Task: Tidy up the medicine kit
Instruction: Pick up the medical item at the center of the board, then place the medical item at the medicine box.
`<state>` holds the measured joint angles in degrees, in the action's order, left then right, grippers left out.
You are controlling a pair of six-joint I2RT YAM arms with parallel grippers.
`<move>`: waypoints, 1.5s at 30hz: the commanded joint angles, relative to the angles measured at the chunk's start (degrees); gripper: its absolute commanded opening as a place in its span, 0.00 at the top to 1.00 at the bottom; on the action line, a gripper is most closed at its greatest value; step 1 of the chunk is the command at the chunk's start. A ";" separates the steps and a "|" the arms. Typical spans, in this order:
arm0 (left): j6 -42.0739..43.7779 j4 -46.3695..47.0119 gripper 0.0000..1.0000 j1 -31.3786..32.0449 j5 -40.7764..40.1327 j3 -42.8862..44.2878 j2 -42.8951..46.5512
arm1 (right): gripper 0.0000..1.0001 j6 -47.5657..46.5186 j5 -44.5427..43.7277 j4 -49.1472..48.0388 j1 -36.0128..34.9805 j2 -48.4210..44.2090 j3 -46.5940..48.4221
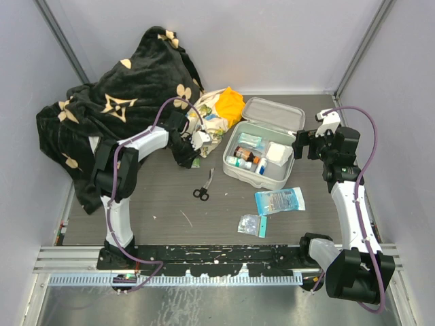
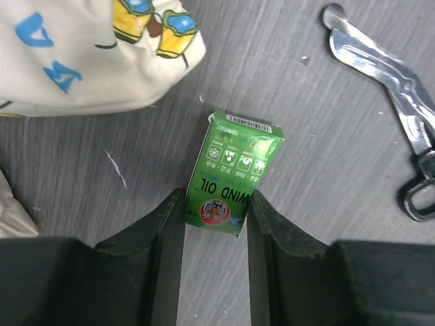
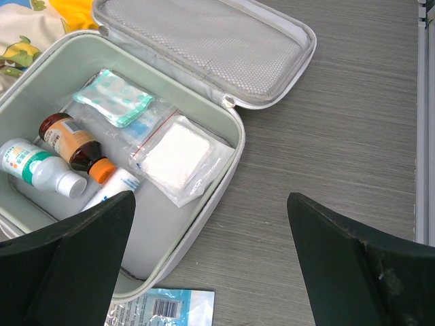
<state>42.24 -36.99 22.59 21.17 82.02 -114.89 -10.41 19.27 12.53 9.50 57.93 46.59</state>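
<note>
The medicine kit (image 1: 277, 182) lies open right of centre in the top view, its lid (image 1: 272, 113) folded back and bottles (image 3: 47, 170) and a gauze packet (image 3: 178, 157) inside. The right gripper (image 3: 211, 198) hangs wide open at the kit's right edge, holding nothing. At centre left, the left gripper (image 2: 216, 200) is narrowed around a small green box (image 2: 236, 170) lying flat on the surface (image 1: 170, 224). Its fingers (image 2: 170, 224) sit close against both sides, though a firm clamp cannot be told. Scissors (image 2: 387, 68) lie at the upper right of the left wrist view, and a printed cloth bag (image 2: 81, 61) at the upper left.
</note>
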 commanded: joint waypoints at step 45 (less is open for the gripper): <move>-2.75 -4.99 0.80 18.03 -1.03 53.31 -25.03 | 0.00 -1.27 -0.28 -0.67 0.25 -1.12 0.53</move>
<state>37.41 -41.25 40.16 21.82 130.10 -138.21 -10.85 19.38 13.39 9.50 57.89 46.59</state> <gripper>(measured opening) 0.360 0.999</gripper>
